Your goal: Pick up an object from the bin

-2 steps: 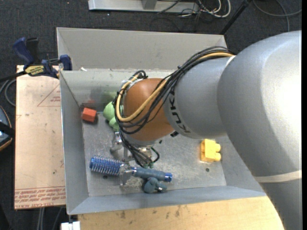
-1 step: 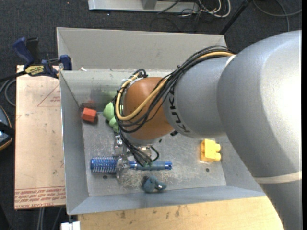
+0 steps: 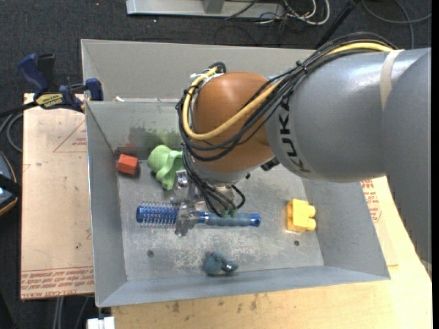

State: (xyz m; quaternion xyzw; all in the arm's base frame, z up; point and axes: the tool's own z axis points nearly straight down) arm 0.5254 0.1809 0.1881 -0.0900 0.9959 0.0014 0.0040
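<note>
Where the pincer meets the brush

Though the pincer [image 3: 184, 214] is seen low over the blue brush [image 3: 219, 219], where bristles join handle at mid-bin, its opening cannot be told. A green toy [image 3: 163, 164] is noted just behind. Farther out are a red block [image 3: 127, 164] left, a yellow block [image 3: 300, 215] right and a grey lump [image 3: 219, 264] in front.

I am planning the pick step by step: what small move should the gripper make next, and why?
Probably a short straight lift. The gripper is down at the blue brush, where bristles meet handle. The green toy lies just behind, so sideways motion could bump it.
</note>
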